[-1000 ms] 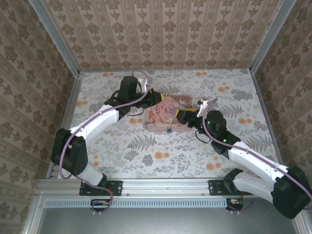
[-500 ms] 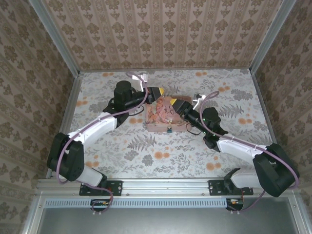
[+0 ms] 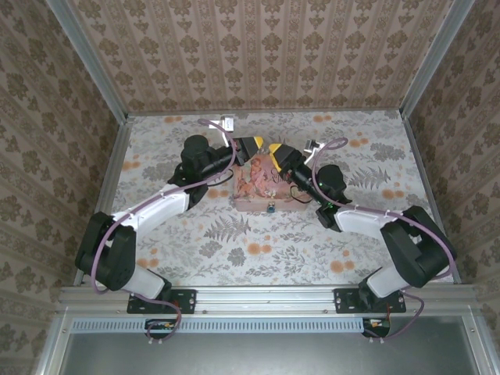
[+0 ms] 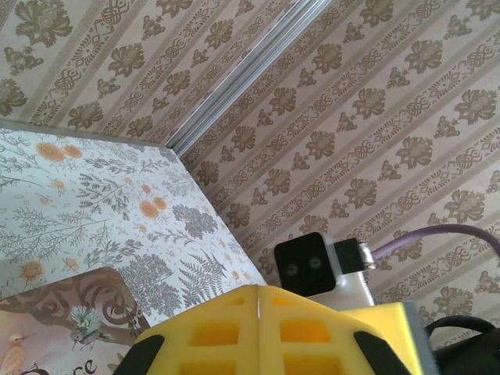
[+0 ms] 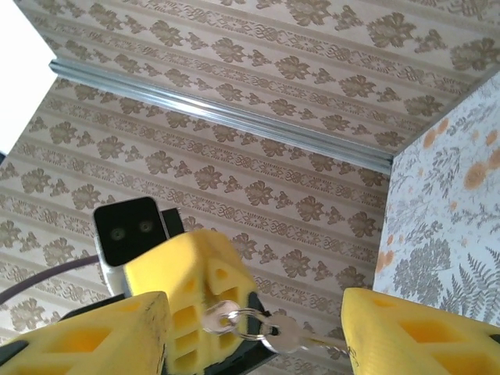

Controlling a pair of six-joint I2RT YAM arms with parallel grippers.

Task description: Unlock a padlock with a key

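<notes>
The key is a small silvery one pinched in my left gripper, which is shut; its edge shows as a thin sliver between the yellow fingers. A ring links it to a second key that dangles to the right. My right gripper is open, its fingers on either side of the ring and hanging key without touching them. From above, the left gripper and the right gripper meet tip to tip above the pink tin. The tiny dark padlock sits at the tin's near edge.
The floral tabletop is walled by patterned panels with metal corner posts. The pink tin's corner lies below the left gripper. The right wrist's black camera sits just beyond the left fingers.
The right arm has swung its gripper up and left off the tin to face the left gripper. The left gripper has lifted and turned slightly right. The padlock has stayed put.
</notes>
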